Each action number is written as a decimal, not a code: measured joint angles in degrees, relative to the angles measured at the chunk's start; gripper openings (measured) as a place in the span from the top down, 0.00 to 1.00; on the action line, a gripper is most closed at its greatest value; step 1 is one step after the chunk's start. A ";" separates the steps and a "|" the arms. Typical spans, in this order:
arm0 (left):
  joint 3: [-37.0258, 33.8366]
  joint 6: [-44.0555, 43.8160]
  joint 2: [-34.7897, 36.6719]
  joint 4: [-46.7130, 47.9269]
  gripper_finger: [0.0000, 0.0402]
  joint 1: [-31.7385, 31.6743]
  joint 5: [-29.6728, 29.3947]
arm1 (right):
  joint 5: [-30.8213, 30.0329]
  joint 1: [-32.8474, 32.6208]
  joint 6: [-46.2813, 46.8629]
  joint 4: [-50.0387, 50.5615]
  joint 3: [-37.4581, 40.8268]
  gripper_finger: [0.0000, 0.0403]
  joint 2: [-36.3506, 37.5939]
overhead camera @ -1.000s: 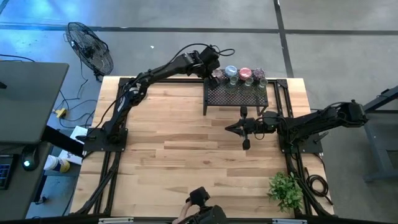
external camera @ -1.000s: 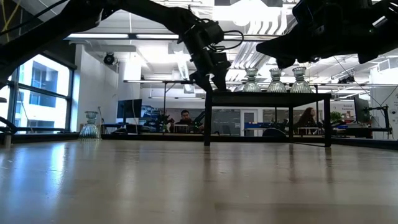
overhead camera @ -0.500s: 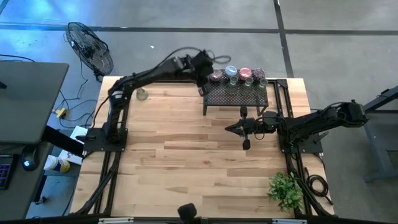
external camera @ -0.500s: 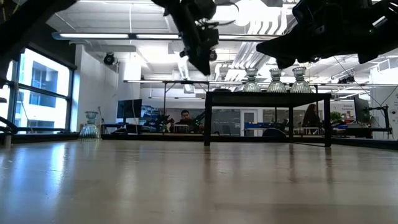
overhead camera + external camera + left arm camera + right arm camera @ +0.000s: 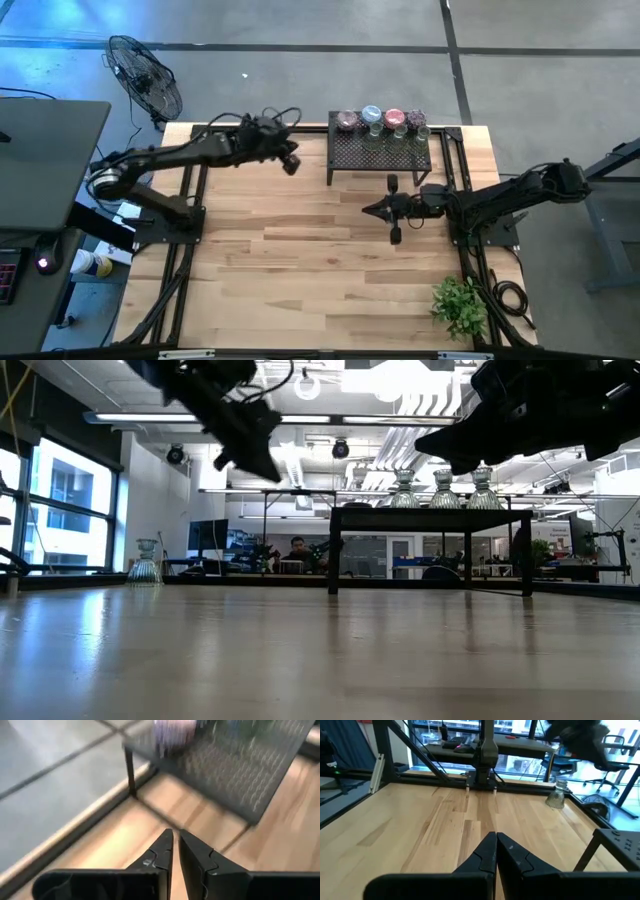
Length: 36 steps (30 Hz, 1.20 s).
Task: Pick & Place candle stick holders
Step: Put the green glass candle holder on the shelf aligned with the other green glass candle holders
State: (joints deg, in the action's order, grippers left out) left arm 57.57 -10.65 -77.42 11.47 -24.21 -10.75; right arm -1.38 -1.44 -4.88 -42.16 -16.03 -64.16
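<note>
Several small round candle stick holders stand on their bases along the far edge of a black mesh rack [image 5: 380, 152]: a purple one [image 5: 347, 121], a light blue one [image 5: 371, 115], a pink one [image 5: 394, 118] and others beside them. Three show on the rack in the low view [image 5: 443, 490]. One more clear-looking holder stands on the table at the far left [image 5: 145, 565] and shows in the right wrist view [image 5: 555, 799]; my left arm hides it in the high view. My left gripper [image 5: 291, 166] is shut and empty, in the air left of the rack. My right gripper [image 5: 367, 209] is shut and empty, in front of the rack.
A green leafy plant [image 5: 460, 305] stands at the table's near right corner. A floor fan [image 5: 145, 75] stands beyond the far left corner. Bare wood lies across the table's middle and near part [image 5: 300, 270]. People sit in the room behind the table [image 5: 297, 550].
My left gripper has risen from the rack's far left corner, by the purple holder, and swung toward the table's left edge and slightly nearer. The holders on the rack have stayed in place. A dark thing at the table's near edge has gone out of view.
</note>
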 joint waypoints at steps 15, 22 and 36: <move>-22.27 -14.35 15.62 3.96 1.00 1.32 -14.84 | -1.91 -0.08 -0.29 -0.54 0.00 1.00 0.00; -18.78 -18.35 22.73 23.22 1.00 -12.80 -6.49 | -1.74 -0.08 -0.42 -0.52 0.00 1.00 0.00; -1.90 -5.48 11.50 38.81 0.61 -31.09 1.95 | -1.77 -0.06 -2.29 -1.52 0.00 1.00 0.02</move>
State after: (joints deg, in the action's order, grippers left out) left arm 55.68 -16.13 -65.92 50.28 -55.30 -8.80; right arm -3.15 -1.50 -7.17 -43.68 -16.03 -64.14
